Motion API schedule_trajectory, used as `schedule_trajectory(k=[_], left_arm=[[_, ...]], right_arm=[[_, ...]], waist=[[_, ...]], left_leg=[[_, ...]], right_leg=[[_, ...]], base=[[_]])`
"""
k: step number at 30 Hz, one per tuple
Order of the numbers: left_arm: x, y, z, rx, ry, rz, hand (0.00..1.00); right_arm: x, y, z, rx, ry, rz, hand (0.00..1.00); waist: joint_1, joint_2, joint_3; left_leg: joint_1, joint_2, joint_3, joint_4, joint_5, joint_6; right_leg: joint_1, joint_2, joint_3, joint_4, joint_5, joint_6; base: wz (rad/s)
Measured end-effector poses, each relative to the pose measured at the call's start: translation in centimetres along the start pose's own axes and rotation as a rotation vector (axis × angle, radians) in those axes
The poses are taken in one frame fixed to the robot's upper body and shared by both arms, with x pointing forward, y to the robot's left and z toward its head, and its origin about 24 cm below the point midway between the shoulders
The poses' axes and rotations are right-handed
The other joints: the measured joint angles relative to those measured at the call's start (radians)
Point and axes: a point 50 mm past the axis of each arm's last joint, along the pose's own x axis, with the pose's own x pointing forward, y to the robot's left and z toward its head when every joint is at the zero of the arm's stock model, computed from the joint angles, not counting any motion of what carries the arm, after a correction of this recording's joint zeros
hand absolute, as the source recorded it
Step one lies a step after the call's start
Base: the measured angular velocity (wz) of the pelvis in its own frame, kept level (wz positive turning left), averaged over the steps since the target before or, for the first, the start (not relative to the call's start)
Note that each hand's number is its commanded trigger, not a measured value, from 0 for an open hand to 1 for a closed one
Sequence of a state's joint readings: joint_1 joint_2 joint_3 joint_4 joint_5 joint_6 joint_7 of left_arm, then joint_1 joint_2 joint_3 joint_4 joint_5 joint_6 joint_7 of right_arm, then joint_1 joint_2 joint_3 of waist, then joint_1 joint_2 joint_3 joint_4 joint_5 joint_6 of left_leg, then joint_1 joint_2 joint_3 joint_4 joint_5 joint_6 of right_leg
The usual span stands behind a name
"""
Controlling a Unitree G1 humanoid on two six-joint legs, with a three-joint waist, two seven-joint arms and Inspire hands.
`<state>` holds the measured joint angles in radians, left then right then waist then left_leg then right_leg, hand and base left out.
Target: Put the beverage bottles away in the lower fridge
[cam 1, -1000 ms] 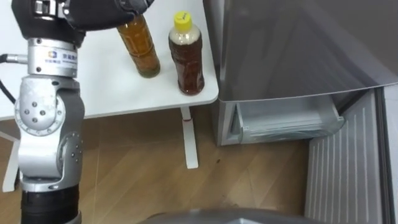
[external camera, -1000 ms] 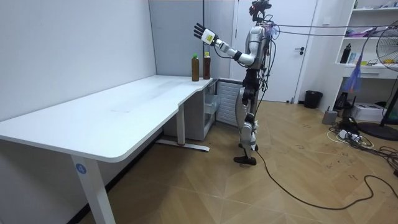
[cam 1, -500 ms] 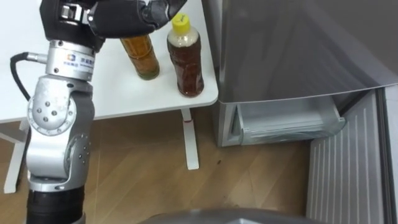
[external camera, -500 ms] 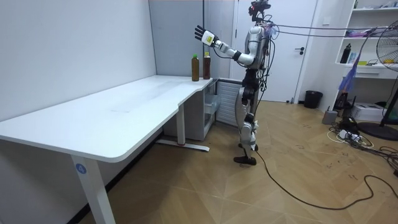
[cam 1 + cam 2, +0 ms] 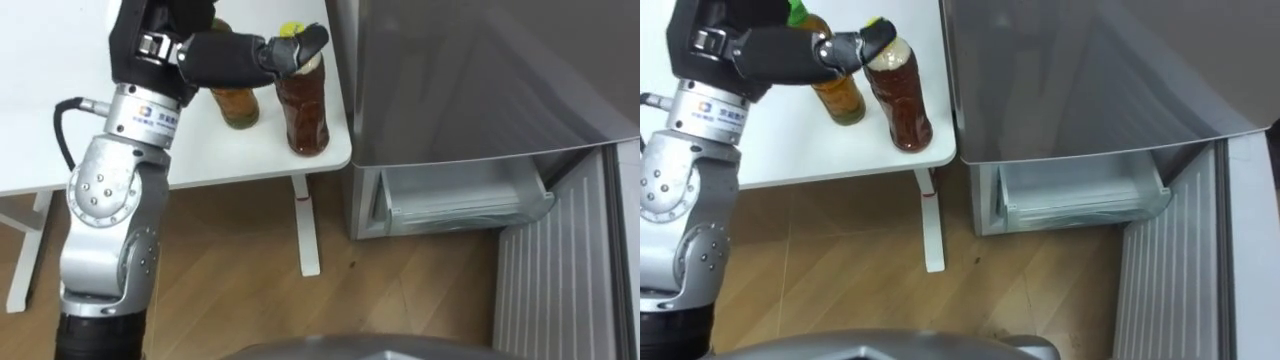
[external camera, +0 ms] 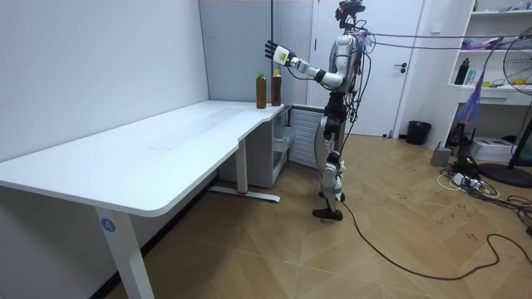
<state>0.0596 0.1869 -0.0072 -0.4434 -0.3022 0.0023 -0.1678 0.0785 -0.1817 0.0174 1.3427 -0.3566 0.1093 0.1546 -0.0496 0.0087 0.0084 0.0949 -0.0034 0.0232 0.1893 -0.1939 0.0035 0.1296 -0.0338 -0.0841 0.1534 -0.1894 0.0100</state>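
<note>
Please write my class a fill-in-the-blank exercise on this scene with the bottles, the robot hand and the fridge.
1. The dark-tea bottle and the amber bottle stand on the white ____.
2. The left robot hand reaches over the dark-tea bottle, whose cap is ____.
3. The amber bottle stands on the robot's ____ of the dark-tea bottle.
4. The lower fridge door stands ____.
Missing words: table; yellow; left; open.

Silver jointed arm, black fingers (image 5: 235, 58), white wristband.
</note>
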Motion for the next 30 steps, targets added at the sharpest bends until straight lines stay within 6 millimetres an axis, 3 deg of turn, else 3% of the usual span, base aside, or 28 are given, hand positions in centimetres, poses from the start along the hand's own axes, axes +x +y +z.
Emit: schedule_trajectory(k=[24, 30], left_arm=[[-0.4, -0.9, -1.2, -0.031, 0.067, -0.043, 0.0], [-1.3, -0.4, -3.4, -0.049, 0.175, -0.015, 0.0]], right_arm=[[0.0, 0.1, 0.1, 0.001, -0.002, -0.007, 0.0], [0.1, 0.4, 0.1, 0.002, -0.001, -0.002, 0.0]], waist=[[-0.001, 0.004, -0.004], [-0.001, 0.002, -0.003]], left_leg=[[-0.013, 0.0, -0.001, 0.002, 0.0, 0.0], [-0.013, 0.0, 0.0, 0.007, 0.0, 0.0]], right_leg=[[-0.01, 0.001, -0.001, 0.0, 0.0, 0.0], [-0.012, 0.001, 0.0, -0.001, 0.0, 0.0]], base=[[0.0], [0.0]])
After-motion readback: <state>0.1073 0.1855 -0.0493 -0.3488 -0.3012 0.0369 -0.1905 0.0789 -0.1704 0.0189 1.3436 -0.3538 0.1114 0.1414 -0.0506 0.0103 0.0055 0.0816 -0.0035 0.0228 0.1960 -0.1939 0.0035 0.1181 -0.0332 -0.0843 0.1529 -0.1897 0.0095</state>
